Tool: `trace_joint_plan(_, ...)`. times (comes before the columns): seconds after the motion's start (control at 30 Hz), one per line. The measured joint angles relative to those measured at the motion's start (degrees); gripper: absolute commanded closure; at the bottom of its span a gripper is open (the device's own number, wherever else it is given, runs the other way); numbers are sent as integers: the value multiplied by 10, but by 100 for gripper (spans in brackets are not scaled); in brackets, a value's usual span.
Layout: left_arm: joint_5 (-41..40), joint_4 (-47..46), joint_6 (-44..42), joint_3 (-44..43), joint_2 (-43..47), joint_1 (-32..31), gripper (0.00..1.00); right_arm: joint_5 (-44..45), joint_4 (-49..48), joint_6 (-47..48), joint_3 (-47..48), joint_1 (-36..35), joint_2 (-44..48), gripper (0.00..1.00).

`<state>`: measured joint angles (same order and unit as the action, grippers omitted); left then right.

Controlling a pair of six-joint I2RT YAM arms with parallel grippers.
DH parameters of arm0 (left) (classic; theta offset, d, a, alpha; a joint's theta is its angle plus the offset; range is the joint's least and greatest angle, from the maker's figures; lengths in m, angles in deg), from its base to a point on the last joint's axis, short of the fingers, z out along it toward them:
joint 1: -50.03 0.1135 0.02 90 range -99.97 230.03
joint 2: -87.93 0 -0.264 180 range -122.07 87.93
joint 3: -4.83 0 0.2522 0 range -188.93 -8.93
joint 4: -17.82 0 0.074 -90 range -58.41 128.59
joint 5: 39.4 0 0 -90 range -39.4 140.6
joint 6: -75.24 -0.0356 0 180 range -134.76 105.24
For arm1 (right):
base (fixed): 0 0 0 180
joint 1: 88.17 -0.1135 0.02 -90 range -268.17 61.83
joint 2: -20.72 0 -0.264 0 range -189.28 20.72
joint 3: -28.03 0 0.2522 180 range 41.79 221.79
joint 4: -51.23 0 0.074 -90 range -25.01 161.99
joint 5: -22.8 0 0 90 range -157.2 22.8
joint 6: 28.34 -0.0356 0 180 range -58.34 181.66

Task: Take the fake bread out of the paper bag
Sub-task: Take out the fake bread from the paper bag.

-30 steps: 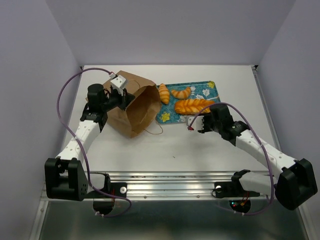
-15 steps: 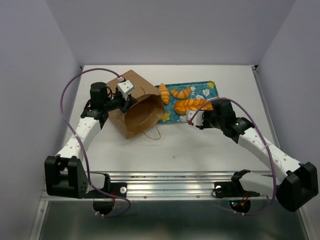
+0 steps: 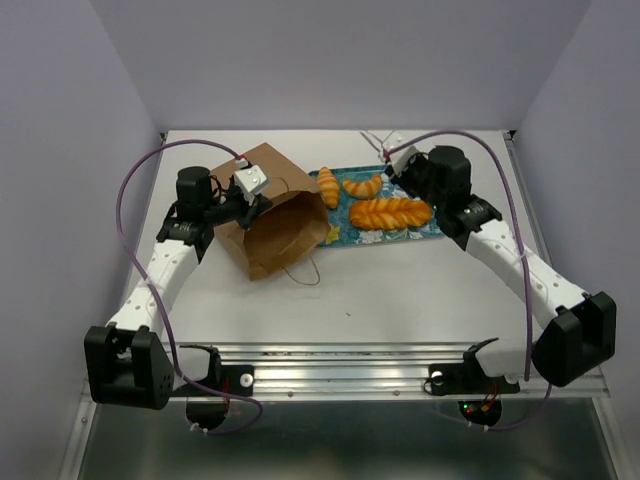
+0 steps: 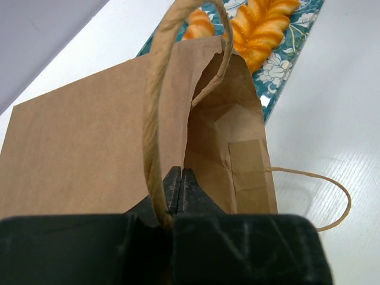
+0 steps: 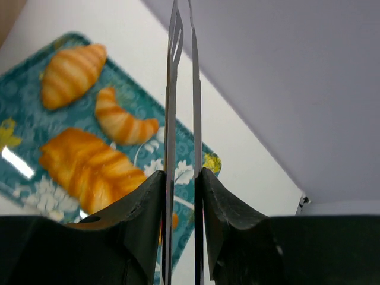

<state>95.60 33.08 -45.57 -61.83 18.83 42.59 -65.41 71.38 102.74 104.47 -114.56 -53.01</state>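
Left gripper (image 4: 180, 180) clamped on paper bag (image 3: 285, 225) rim, bench left-centre. Right gripper (image 3: 392, 157) nearly closed, empty, above teal tray (image 3: 333, 234) far edge.

The white table (image 3: 400, 290) sits inside pale purple walls (image 3: 330, 60), with a shiny metal rail (image 3: 350, 360) along its near edge.

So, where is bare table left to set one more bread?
The near strip, between bag, tray and rail, is widest. The far strip behind the bag is bare. Crowded: the tray, with three breads and the right gripper at its far edge.
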Motion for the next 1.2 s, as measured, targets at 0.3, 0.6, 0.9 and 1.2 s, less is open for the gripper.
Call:
trace_joint_plan(0.3, -6, -13, 33, 0, -23, 0, 100, 57, -86, -284, 159, 74, -101, 58)
trace_joint_plan(0.6, -10, -39, 63, 0, -27, 0, 100, 5, -113, -610, 119, 118, -110, 48)
trace_joint_plan(0.9, -13, -56, 67, 0, -19, 0, 100, -121, -144, -801, -90, 122, -15, 43)
trace_joint_plan(1.2, -12, -61, 62, 0, -19, 0, 100, -235, -174, -872, -212, 122, 98, 39)
